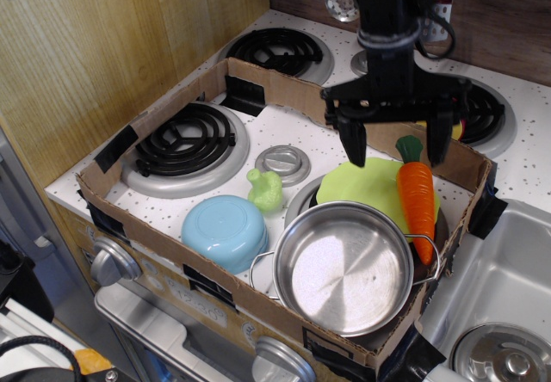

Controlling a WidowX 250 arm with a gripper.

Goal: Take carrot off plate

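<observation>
The orange toy carrot (417, 197) with a dark green top lies along the right side of the lime-green plate (366, 184), tip toward the front. The plate sits inside the cardboard box, partly behind the steel pot. My black gripper (396, 147) hangs open just above the plate's back edge. Its left finger is over the plate and its right finger is beside the carrot's green top. It holds nothing.
A shiny steel pot (343, 268) stands in front of the plate. A light blue bowl (225, 230) and a small pale green toy vegetable (266, 190) lie to the left. The cardboard box wall (301, 98) rings the stove top. A sink (508, 287) is at right.
</observation>
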